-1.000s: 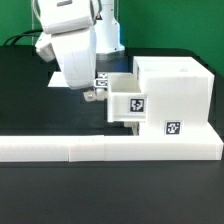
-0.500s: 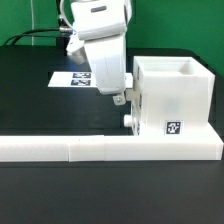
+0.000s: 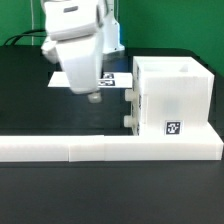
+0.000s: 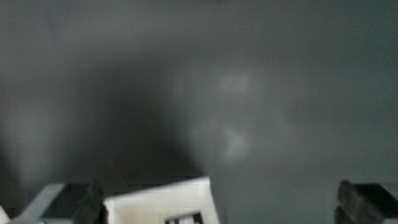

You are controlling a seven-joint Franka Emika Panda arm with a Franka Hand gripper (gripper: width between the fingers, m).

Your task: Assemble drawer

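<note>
The white drawer housing (image 3: 175,95) stands at the exterior view's right, against the low border wall, with a square tag on its lower front. Both trays sit pushed into it; only their round knobs show, the upper knob (image 3: 131,97) and the lower knob (image 3: 128,120). My gripper (image 3: 95,96) hangs to the left of the housing, apart from the knobs, a little above the black table. In the blurred wrist view my gripper (image 4: 217,210) is open and empty. Its two fingers (image 4: 64,204) stand wide apart over the table.
The long low white L-shaped border wall (image 3: 100,150) runs along the front. The marker board (image 3: 118,78) lies flat behind my gripper, partly hidden by it. Its white corner also shows in the wrist view (image 4: 157,200). Cables run at the back left.
One second ago the upper tray stuck out of the housing with my gripper at its front. It was then pushed fully in. My gripper has since drawn back to the left.
</note>
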